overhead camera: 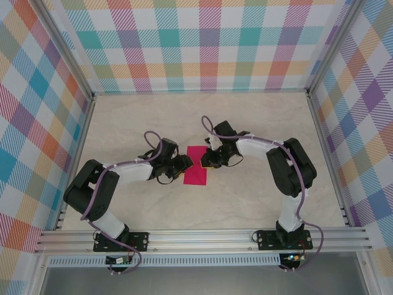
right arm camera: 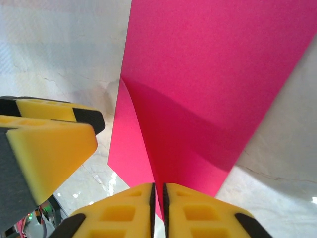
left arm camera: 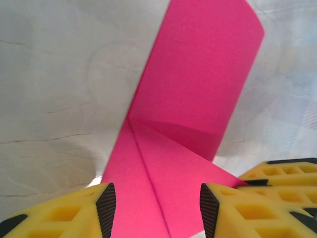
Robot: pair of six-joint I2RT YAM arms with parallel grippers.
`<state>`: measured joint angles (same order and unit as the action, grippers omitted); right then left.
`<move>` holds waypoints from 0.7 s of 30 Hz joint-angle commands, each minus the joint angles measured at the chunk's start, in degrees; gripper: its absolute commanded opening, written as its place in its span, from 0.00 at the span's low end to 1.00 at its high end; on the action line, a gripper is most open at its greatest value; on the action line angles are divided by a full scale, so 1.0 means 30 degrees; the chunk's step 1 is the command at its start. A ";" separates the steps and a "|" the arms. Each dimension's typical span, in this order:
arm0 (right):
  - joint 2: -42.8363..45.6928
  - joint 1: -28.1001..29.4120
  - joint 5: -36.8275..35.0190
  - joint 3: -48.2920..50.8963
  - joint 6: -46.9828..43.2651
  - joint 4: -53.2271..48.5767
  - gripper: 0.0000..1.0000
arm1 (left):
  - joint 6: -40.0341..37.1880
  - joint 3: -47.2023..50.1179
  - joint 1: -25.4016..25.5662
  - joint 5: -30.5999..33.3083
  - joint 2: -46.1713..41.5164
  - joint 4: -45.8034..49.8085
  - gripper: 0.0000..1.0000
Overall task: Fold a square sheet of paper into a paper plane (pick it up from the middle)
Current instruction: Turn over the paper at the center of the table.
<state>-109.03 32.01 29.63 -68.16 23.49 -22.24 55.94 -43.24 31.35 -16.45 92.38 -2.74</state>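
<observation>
The square sheet of paper sits mid-table, partly folded with one flap lifted. The right gripper is pinched tight on its edge, and the left gripper straddles it, jaws half-wide. I'd hold that pinch firm and press the crease down slowly.

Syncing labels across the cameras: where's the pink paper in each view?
Top external: pink paper at mid-table, between the left gripper and the right gripper.
Left wrist: pink paper runs from the top right down between open yellow fingers.
Right wrist: pink paper covers the upper right and narrows down into shut fingers.
Shared landmark: the pale marbled table under the paper.
</observation>
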 commanded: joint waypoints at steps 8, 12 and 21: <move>-0.0073 -0.0533 0.0111 0.0512 0.0402 0.0935 0.11 | -0.0341 -0.0167 -0.0080 -0.2547 0.1056 -0.2396 0.45; -0.0090 -0.0591 -0.0037 0.0629 0.0539 0.0967 0.11 | -0.0431 -0.0381 -0.0047 -0.2921 0.1697 -0.2662 0.44; 0.0042 -0.0665 -0.0141 0.0777 0.0738 0.0916 0.12 | -0.0592 -0.0788 -0.0051 -0.3335 0.2397 -0.3895 0.25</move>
<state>-109.06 30.37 29.32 -66.41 25.06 -20.16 55.42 -43.79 31.35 -25.19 98.96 -11.60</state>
